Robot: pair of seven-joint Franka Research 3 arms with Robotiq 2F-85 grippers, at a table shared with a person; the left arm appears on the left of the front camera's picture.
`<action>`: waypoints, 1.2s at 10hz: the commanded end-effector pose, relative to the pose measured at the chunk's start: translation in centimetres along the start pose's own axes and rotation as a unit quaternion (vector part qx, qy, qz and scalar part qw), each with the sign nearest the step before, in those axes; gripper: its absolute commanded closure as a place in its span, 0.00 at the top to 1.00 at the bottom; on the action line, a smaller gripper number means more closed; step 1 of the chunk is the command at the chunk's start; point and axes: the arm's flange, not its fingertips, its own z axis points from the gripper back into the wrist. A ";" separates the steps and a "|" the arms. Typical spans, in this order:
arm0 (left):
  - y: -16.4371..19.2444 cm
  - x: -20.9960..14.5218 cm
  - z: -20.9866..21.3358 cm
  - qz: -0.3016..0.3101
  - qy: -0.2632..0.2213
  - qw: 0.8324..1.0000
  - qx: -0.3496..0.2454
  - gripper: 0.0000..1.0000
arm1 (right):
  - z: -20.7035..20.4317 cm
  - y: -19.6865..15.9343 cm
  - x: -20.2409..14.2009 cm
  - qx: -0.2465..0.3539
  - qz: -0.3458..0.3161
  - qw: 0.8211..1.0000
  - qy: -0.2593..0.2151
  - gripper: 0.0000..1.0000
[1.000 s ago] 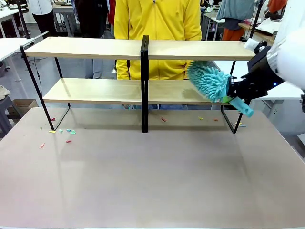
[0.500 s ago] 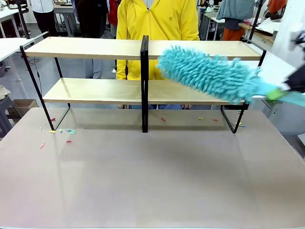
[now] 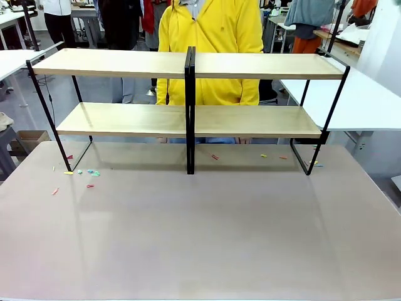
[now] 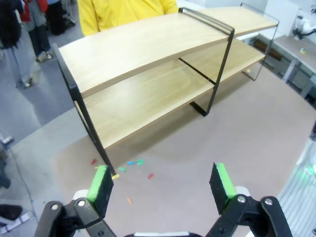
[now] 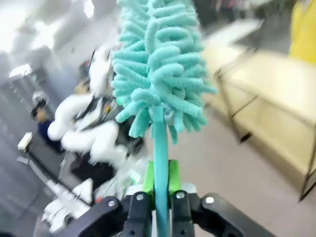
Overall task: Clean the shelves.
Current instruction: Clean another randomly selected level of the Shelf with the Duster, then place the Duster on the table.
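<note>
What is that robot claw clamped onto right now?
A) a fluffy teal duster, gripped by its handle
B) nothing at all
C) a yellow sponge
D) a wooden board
A. In the right wrist view, the right gripper has its green pads pressed on the thin handle of the teal duster.

Robotics laboratory or open workroom. Shown by white worktables ranged beyond the grey-brown test table, grey floor between them, people standing in the aisles, clothing heaped on a far table, a cardboard box on the floor, and white robot arms, blurred, at neighbouring stations under bright ceiling lights.
</note>
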 end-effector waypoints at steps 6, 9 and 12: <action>0.0 0.0 -0.1 -0.002 -0.004 1.000 -0.006 1.00 | 0.0 0.0 0.0 0.000 0.000 1.000 0.000 0.12; 0.0 0.0 -0.1 -0.002 -0.004 1.000 -0.006 1.00 | 0.0 0.0 0.0 0.000 0.000 1.000 0.000 0.12; 0.0 0.0 -0.1 -0.002 -0.004 1.000 -0.006 1.00 | 0.0 0.0 0.0 0.000 0.000 1.000 0.000 0.12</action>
